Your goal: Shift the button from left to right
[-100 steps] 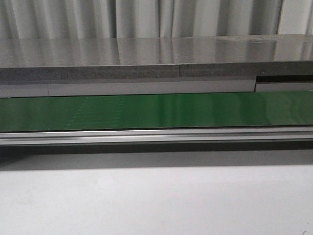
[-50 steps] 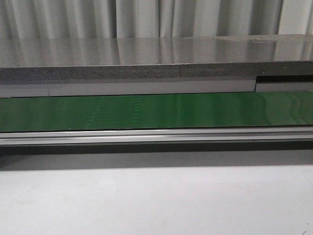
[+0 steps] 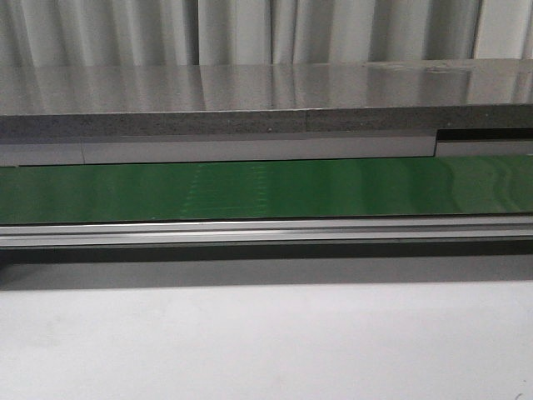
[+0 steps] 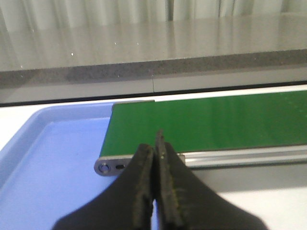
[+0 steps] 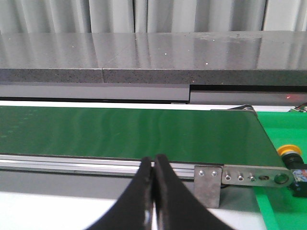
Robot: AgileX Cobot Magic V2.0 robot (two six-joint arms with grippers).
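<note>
The button (image 5: 290,152), with a yellow round cap and a black body, lies in the green tray (image 5: 280,211) past the right end of the green conveyor belt (image 5: 129,133), seen only in the right wrist view. My right gripper (image 5: 154,162) is shut and empty, in front of the belt's rail, apart from the button. My left gripper (image 4: 155,143) is shut and empty, near the belt's left end (image 4: 106,167), beside the blue tray (image 4: 53,163). The front view shows the belt (image 3: 266,190) with nothing on it and neither gripper.
A grey stone counter (image 3: 266,100) runs behind the belt. An aluminium rail (image 3: 266,232) edges the belt's front. A metal bracket (image 5: 208,184) with screws sits at the belt's right end. White table surface (image 3: 266,342) lies in front.
A faint pattern on the belt has drifted to the right. My left gripper has moved down.
</note>
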